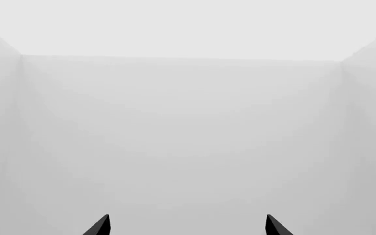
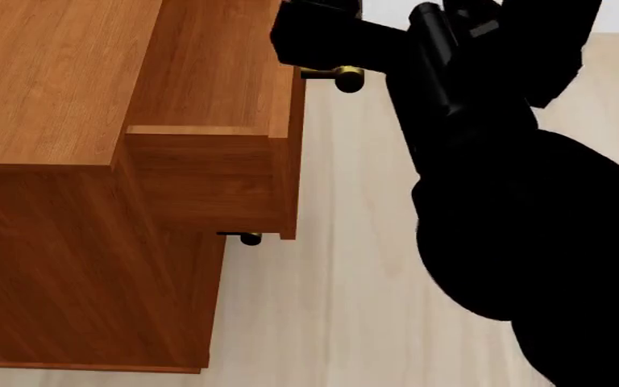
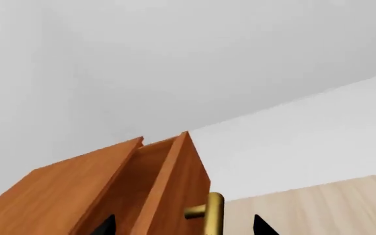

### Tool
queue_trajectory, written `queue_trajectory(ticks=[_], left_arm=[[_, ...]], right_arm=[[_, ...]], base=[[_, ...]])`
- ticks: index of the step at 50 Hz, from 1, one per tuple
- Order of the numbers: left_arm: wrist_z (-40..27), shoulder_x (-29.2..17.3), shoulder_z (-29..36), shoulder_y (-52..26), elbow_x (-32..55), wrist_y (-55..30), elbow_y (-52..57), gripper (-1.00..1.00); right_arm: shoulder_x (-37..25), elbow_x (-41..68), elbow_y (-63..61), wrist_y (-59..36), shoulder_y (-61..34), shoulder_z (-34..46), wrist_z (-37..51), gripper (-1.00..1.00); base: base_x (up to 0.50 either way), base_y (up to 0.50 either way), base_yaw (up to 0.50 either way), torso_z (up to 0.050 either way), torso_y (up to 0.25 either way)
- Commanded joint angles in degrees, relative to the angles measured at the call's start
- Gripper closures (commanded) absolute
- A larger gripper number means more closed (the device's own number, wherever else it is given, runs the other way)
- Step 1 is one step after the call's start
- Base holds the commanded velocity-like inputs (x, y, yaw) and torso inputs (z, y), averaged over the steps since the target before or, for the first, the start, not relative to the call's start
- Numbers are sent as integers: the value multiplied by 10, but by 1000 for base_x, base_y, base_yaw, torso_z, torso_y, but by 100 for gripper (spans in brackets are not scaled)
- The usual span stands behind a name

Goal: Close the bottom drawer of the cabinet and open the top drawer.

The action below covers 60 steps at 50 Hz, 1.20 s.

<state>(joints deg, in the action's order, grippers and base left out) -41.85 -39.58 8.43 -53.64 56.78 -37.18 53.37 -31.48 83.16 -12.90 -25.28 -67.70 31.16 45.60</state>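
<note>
The reddish-brown cabinet (image 2: 62,266) stands at the left of the head view. Its top drawer (image 2: 207,177) sticks out to the right, with its brass bar handle (image 2: 338,78) at the front. My right gripper (image 2: 312,48) is at that handle. In the right wrist view the right gripper (image 3: 182,226) is open, and its dark fingertips (image 3: 106,226) straddle the drawer front (image 3: 175,196) and the handle (image 3: 213,213). A lower drawer's brass handle (image 2: 247,238) peeks out under the top drawer; the bottom drawer's front is hidden. My left gripper (image 1: 188,226) is open and empty, facing white walls.
Pale wood floor (image 2: 321,306) lies to the right of the cabinet. My black right arm (image 2: 503,218) fills the right side of the head view. White walls (image 3: 175,63) rise behind the cabinet.
</note>
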Motion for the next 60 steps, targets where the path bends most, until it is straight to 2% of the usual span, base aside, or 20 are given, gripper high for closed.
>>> queue_trajectory(ticks=[1, 10, 21, 34, 46, 60], left_arm=[[-1, -1, 1, 2, 0, 4, 1, -100], [-1, -2, 3, 2, 0, 6, 0, -100], [5, -10, -10, 26, -4, 25, 2, -100], [5, -18, -23, 38, 1, 38, 4, -100], [3, -17, -18, 37, 0, 39, 6, -100], [2, -22, -21, 43, 2, 45, 6, -100]], right_arm=[[-15, -9, -4, -65, -50, 41, -13, -100], [-15, 11, 15, -112, -100, 55, -17, -100], [-3, 23, 94, -197, -212, 85, -25, -100], [15, 28, 166, -246, -291, 100, -41, -100], [60, 23, 310, -319, -375, 144, -118, -100], [125, -44, 455, -369, -472, 220, -232, -100]], base=[[0, 0, 0, 0, 0], [0, 0, 0, 0, 0], [0, 0, 0, 0, 0], [0, 0, 0, 0, 0], [0, 0, 0, 0, 0], [0, 0, 0, 0, 0]])
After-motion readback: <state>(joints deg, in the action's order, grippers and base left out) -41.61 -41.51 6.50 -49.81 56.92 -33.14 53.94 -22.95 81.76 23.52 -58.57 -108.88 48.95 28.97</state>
